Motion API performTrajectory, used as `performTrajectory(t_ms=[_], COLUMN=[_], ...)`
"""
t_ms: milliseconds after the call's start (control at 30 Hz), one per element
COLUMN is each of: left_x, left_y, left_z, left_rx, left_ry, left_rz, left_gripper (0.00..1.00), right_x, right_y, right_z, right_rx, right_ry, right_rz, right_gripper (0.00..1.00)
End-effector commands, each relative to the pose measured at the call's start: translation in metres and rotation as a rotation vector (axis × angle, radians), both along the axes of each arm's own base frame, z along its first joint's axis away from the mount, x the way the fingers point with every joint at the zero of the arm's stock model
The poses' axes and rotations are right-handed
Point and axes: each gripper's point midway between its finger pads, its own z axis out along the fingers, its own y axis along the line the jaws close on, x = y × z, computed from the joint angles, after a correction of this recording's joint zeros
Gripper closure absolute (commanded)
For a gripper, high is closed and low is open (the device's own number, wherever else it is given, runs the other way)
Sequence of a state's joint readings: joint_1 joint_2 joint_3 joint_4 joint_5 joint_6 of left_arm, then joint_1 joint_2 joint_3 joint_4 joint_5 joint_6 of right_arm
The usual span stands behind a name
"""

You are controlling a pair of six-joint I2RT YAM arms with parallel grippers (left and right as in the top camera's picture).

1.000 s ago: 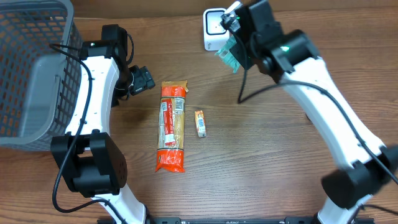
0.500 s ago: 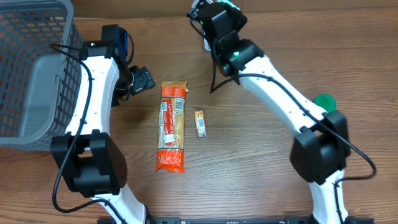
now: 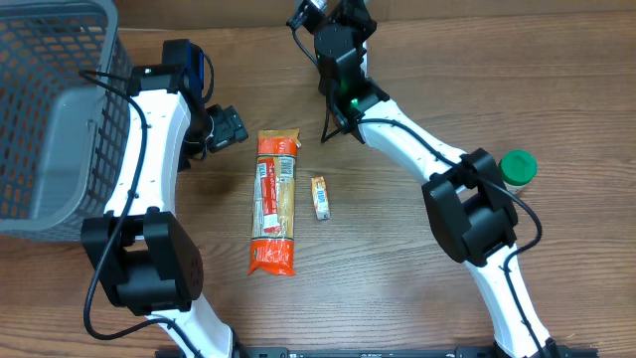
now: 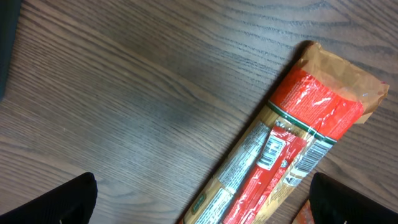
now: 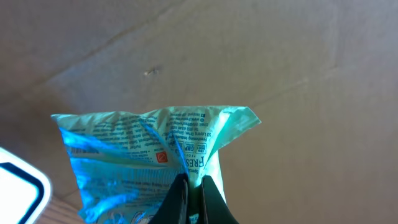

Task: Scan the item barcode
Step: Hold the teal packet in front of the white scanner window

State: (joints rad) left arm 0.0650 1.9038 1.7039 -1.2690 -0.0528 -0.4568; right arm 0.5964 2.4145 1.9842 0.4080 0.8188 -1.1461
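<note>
Right gripper [image 5: 194, 198] is pinched shut on the teal foil packet [image 5: 143, 146], held at the table's far edge just beside the white scanner [image 5: 17, 194]. No barcode is readable from here. It likely needs a wrist roll so the printed face squares to the scanner, kept flat and slow. Left gripper [image 3: 227, 127] is wide open and empty, near the spaghetti pack [image 3: 275, 199].

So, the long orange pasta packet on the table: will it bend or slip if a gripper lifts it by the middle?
The pasta packet probably stays fairly straight, since it lies flat and looks tightly filled with long strands. Its glossy film may slip a little. The crinkled empty end is likely floppy.
</note>
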Motion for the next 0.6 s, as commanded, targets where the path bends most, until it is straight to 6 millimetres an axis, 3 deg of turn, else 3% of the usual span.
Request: performTrajectory(t_ms=[0, 133, 400, 567], left_x=[-0.001, -0.001, -0.001, -0.001], left_y=[-0.002, -0.003, -0.002, -0.002], left_z=[0.007, 0.007, 0.007, 0.007], left_rx=[0.004, 0.003, 0.004, 0.004], left_ry=[-0.017, -0.017, -0.017, -0.017], left_rz=[-0.014, -0.015, -0.014, -0.014], left_gripper=[0.00, 0.00, 0.00, 0.00], right_x=[0.007, 0.014, 0.028, 0.030], right_y=[0.003, 0.007, -0.008, -0.008], right_z=[0.001, -0.012, -0.042, -0.051], right_rx=[-0.164, -0.199, -0.204, -0.127], right_ry=[-0.018, 0.000, 0.032, 0.030], right_rz=[0.005, 0.049, 0.048, 0.057], right_gripper=[0.96, 0.96, 0.96, 0.96])
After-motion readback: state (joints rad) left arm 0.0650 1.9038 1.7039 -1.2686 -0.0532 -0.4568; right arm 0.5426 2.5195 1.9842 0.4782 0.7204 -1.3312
